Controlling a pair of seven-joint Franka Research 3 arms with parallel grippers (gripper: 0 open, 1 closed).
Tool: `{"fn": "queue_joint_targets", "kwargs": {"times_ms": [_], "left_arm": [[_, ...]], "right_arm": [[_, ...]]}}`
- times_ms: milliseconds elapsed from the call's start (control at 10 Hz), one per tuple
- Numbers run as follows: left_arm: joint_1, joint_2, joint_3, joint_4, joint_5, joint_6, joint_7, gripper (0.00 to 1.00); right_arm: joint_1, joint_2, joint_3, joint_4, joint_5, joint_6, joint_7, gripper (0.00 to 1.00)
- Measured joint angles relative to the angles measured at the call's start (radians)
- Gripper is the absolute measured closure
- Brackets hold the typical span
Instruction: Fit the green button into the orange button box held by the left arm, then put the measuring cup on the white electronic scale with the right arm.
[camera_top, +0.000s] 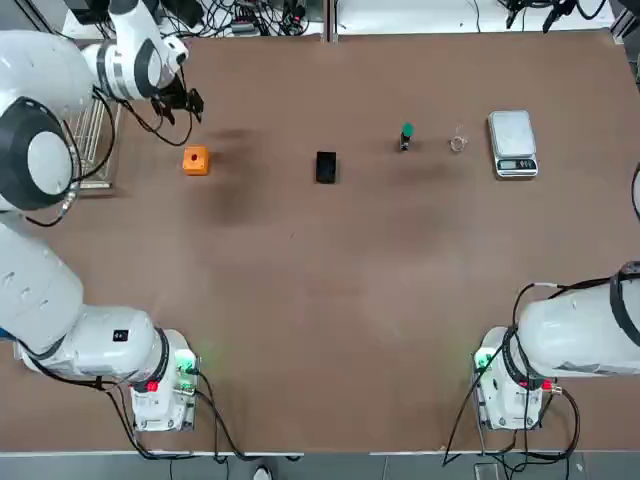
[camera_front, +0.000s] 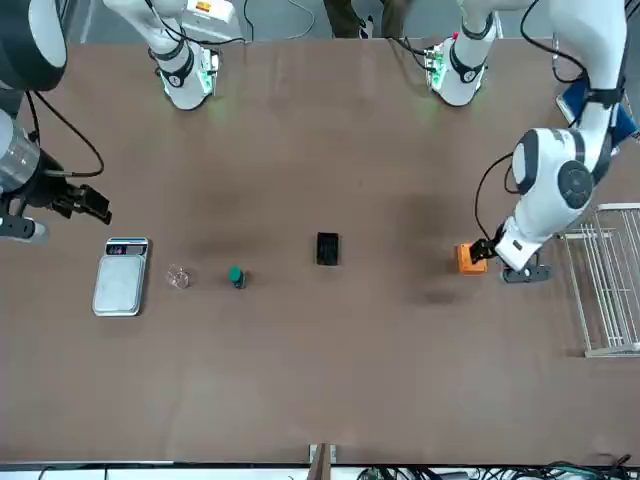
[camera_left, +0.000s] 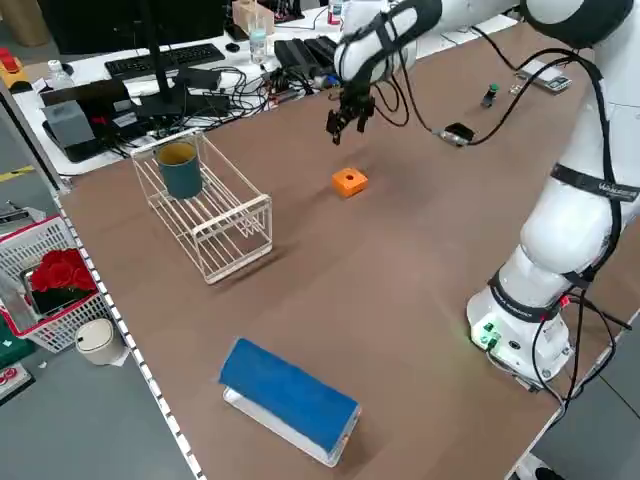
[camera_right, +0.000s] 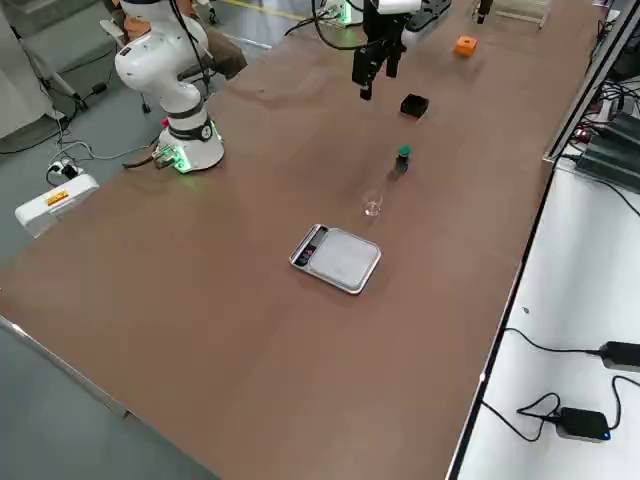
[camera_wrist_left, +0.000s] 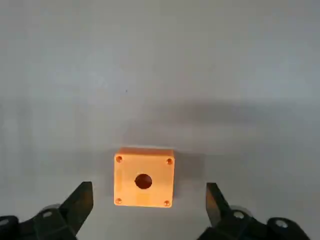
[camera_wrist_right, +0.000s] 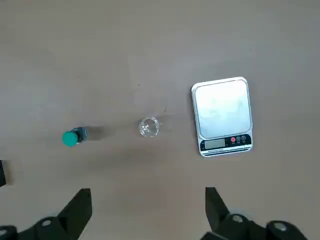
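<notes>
Fingers (camera_wrist_left: 82, 200) of the left gripper (camera_wrist_left: 145, 212) are standing wide apart and gripping nothing, and the orange button box (camera_wrist_left: 144, 177) is sitting between and just beyond them on the bench (camera_top: 320, 300), its round hole facing up and empty. In the top view this gripper (camera_top: 180, 100) is hovering near the box (camera_top: 196, 160), not touching it, so the hold that the task asks of the left arm is not yet made.

The right gripper (camera_wrist_right: 145, 215) is also hanging with its fingers (camera_wrist_right: 80, 205) spread and empty, raised over the bench. Its wrist view is looking down on the green button (camera_wrist_right: 71, 137), the measuring cup (camera_wrist_right: 148, 127) and the white electronic scale (camera_wrist_right: 223, 115), all lying apart from one another in a row.

From the top view, the button (camera_top: 406, 134) is standing upright well apart from the box, with a black block (camera_top: 326, 167) between them. The cup (camera_top: 458, 142) is resting on the bench beside the scale (camera_top: 513, 144), whose plate is bare.

Judging by this, no step is finished: gripping the box appears to be the step in hand, and fitting the button and setting the cup on the scale are both left to do.
</notes>
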Motion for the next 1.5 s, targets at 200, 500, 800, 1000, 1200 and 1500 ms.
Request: {"fn": "queue_joint_targets", "kwargs": {"times_ms": [200, 500, 800, 1000, 1200, 1500], "left_arm": [[0.001, 0.037, 0.001, -0.025, 0.000, 0.046, -0.001, 0.00], [0.002, 0.090, 0.001, -0.035, 0.000, 0.092, -0.002, 0.00], [0.004, 0.099, 0.002, -0.077, 0.000, 0.157, -0.002, 0.00], [0.005, 0.106, 0.002, -0.088, 0.000, 0.171, -0.002, 0.00], [0.011, 0.107, 0.002, -0.088, 0.000, 0.173, -0.002, 0.00], [0.024, 0.109, 0.002, -0.089, 0.000, 0.173, -0.002, 0.01]], "right_arm": [[0.054, 0.020, 0.002, -0.009, 0.004, 0.030, 0.033, 0.00], [0.147, 0.142, 0.010, -0.025, 0.004, 0.171, 0.106, 0.00], [0.158, 0.318, 0.067, -0.033, 0.004, 0.344, 0.181, 0.00], [0.169, 0.400, 0.111, -0.045, 0.004, 0.446, 0.246, 0.00], [0.183, 0.458, 0.115, -0.089, 0.004, 0.556, 0.260, 0.00], [0.194, 0.497, 0.116, -0.116, 0.003, 0.608, 0.266, 0.00]]}}
